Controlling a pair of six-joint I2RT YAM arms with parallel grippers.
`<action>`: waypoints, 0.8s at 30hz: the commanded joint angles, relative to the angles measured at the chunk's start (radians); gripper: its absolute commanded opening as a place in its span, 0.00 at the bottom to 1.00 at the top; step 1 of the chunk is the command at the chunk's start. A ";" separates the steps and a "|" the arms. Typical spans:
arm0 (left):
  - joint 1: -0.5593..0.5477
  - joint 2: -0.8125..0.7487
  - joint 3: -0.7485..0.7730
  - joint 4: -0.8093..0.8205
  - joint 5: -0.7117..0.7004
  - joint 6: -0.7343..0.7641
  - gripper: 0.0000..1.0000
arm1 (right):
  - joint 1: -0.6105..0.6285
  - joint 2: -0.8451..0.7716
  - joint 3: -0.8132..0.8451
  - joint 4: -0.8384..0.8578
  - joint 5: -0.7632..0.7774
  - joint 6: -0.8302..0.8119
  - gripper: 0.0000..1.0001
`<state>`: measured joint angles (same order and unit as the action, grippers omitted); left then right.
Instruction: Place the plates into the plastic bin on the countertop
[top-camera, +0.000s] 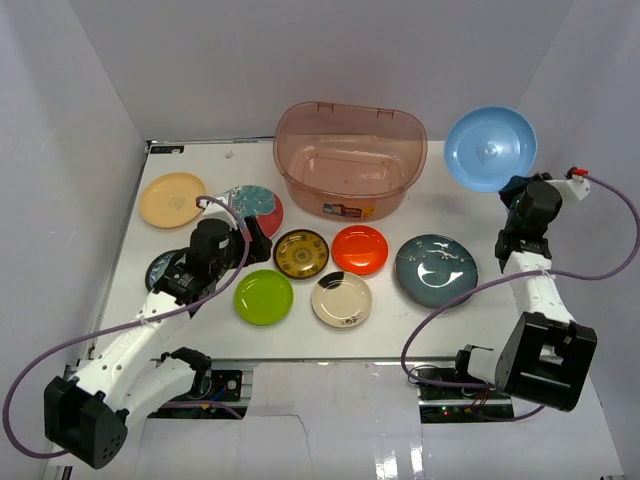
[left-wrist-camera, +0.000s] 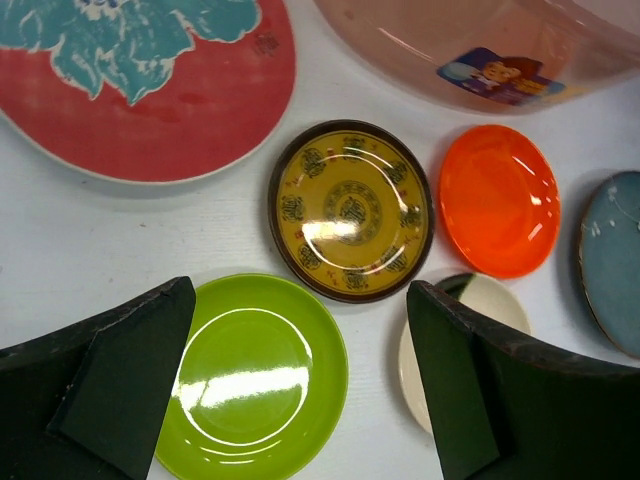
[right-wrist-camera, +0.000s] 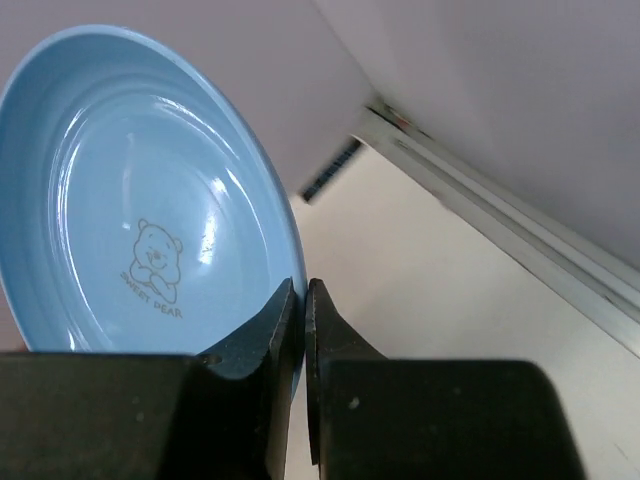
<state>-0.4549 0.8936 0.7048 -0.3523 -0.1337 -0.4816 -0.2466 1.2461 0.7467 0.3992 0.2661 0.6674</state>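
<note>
Clamping the blue plate (right-wrist-camera: 130, 200) in my right tool (right-wrist-camera: 303, 295), I should clear the bin (top-camera: 300, 185) rim first; left tool (left-wrist-camera: 300, 330) gapes empty.

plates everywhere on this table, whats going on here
Plates are being cleared into the plastic bin, which looks empty. The right gripper pinches the rim of the light blue plate, held in the air right of the bin. The left gripper hangs open over the lime green plate and brown-gold plate on the countertop.
</note>
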 joint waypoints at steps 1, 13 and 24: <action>0.008 0.053 0.041 -0.019 -0.133 -0.123 0.98 | 0.062 -0.039 0.110 0.122 -0.120 -0.092 0.08; 0.257 0.329 -0.001 0.200 -0.104 -0.368 0.98 | 0.418 0.550 0.752 -0.232 -0.355 -0.373 0.08; 0.425 0.545 0.084 0.321 -0.035 -0.411 0.98 | 0.521 0.757 0.927 -0.338 -0.303 -0.456 0.22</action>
<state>-0.0967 1.4834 0.7368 -0.1143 -0.1947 -0.8612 0.2634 1.9995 1.5936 0.0444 -0.0582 0.2474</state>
